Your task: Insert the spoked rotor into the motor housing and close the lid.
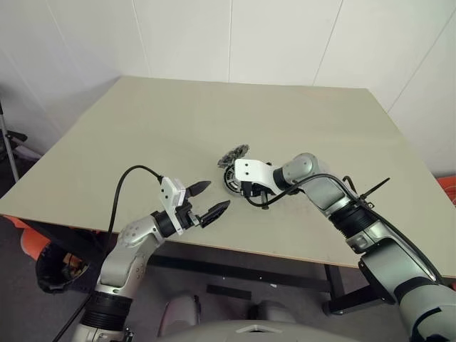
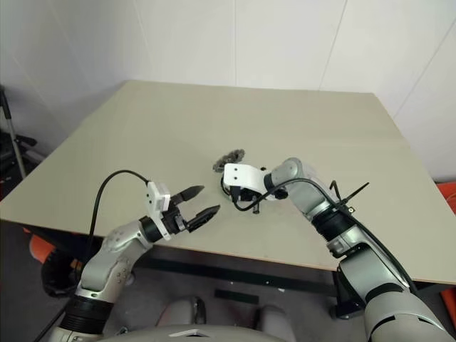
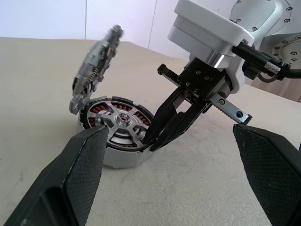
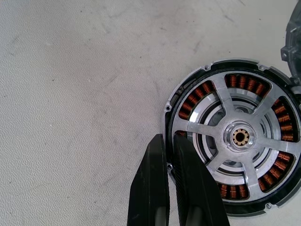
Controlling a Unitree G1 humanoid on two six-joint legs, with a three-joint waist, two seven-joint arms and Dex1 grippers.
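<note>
Sits on the beige counter, toward the near middle: motor housing, a round puck with copper-orange windings showing through. Already seated inside it, flat and level: spoked rotor, silver spokes and hub facing up over the windings. Leans tilted on edge against the housing's far side, touching its rim: lid, dull grey and ribbed, not yet lowered. Reaches down at a slant from the right: right claw, its two black fingers pinched nearly together on the near rim of the housing, one finger outside the wall and the other just inside, over the windings. Hovers level near the counter's front edge, well apart from the housing: left claw, fingers spread wide, holding nothing, pointed toward the housing.
</note>
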